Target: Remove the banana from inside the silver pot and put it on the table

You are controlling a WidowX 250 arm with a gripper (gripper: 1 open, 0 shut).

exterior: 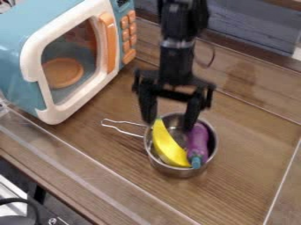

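- Hovering right over the silver pot (177,149), gripper (172,110) pointed steeply down, jaws spread wide, nothing between them.
- Sitting inside that pot: banana (168,144), bright yellow, curved, lying along the left side, its upper end up by the rim.
- Sharing the pot: purple eggplant (196,141) with a teal stem, pressed up against the banana's right flank.
- Resting on the table (247,132), wire handle poking out to the left; toy microwave (65,53) well off to the left.
- Looks like a light, stiff plastic toy; smooth glossy skin, so probably slippery under the fingertips.
- Best bet for a hold: across the thick middle of the curve, where the body is widest and least likely to squirt out.
- Tricky part: barely any gap on the eggplant side for a finger, so risk of nudging or pinching the wrong toy.
- Light pot as well, probably; could skid or tip if a finger catches the rim.
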